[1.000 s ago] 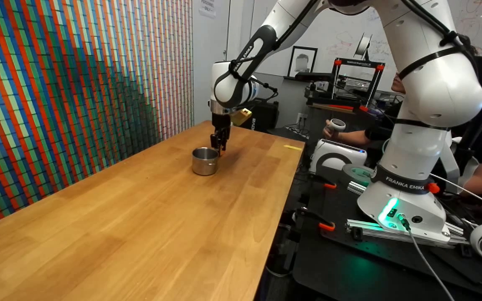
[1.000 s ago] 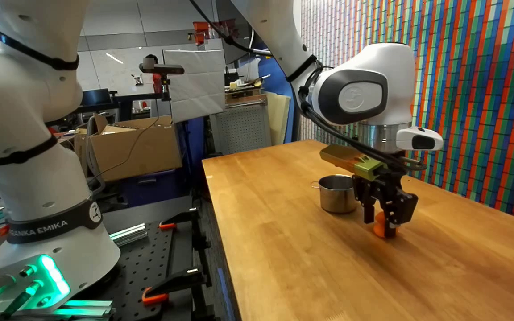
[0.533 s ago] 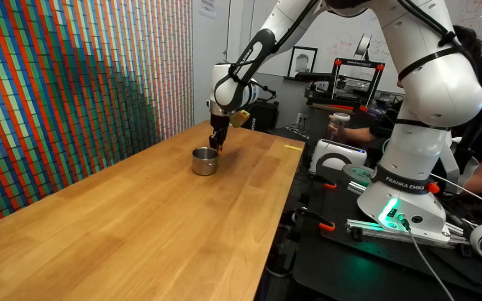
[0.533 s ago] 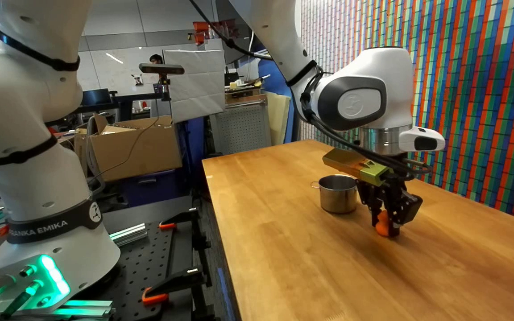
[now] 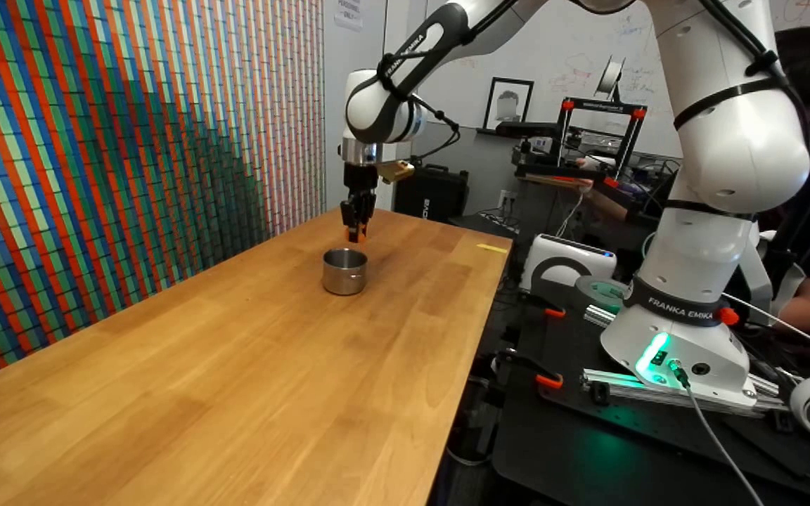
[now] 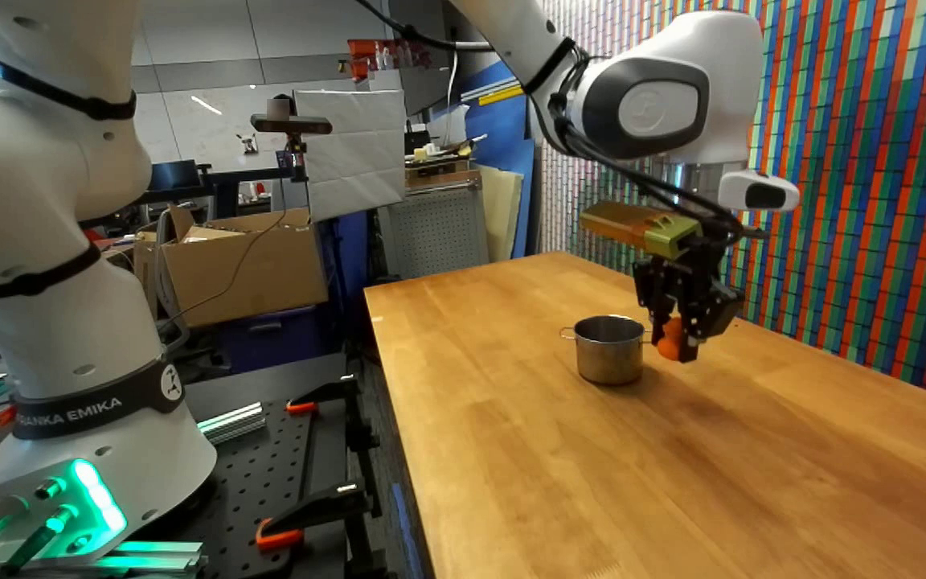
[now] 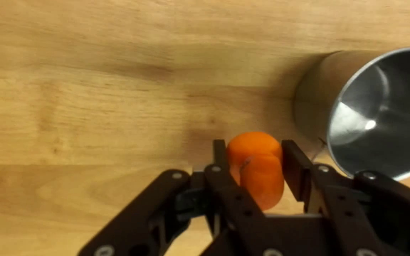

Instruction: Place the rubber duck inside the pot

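Note:
The orange rubber duck (image 7: 262, 181) is squeezed between the two black fingers of my gripper (image 7: 254, 144) in the wrist view. In an exterior view my gripper (image 6: 674, 342) holds the duck (image 6: 669, 346) in the air above the table, beside the pot. The small grey metal pot (image 6: 609, 360) stands upright on the table with its opening up. It also shows in an exterior view (image 5: 344, 280), in front of and below the gripper (image 5: 356, 235). In the wrist view the pot (image 7: 315, 96) lies right of the fingers, partly cut off by the frame edge.
The wooden table (image 5: 236, 372) carries the pot. The pot has thin wire handles on its sides. A tiled, coloured wall (image 6: 857, 161) runs along the table's far edge. The robot base (image 5: 679, 337) stands on a black bench beside the table.
The fingers have closed on the duck. The arm has then risen, lifting the duck off the table to about the height of the pot's rim or higher. The pot has not moved.

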Motion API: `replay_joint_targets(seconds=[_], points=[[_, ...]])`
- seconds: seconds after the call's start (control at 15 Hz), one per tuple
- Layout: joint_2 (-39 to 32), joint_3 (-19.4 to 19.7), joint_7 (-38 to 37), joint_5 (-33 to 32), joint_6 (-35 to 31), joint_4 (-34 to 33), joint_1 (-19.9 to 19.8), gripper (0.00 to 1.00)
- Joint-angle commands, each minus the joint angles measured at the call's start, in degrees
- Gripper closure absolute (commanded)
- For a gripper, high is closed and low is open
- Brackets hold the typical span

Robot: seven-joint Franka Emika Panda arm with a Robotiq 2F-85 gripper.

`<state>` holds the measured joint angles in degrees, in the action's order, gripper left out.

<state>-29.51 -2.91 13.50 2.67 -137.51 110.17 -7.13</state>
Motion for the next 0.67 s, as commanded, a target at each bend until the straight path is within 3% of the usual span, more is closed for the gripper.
replay_joint_targets(seconds=[0.0, 0.33, 0.6], points=[[4.1, -1.2, 1.5, 3.0, 7.7, -2.1, -0.4, 0.80], [6.1, -2.4, 1.3, 7.0, 17.3, -1.3, 0.9, 0.80], [6.4, -3.6, 1.0, 10.7, 10.6, 2.1, 2.5, 0.80]])
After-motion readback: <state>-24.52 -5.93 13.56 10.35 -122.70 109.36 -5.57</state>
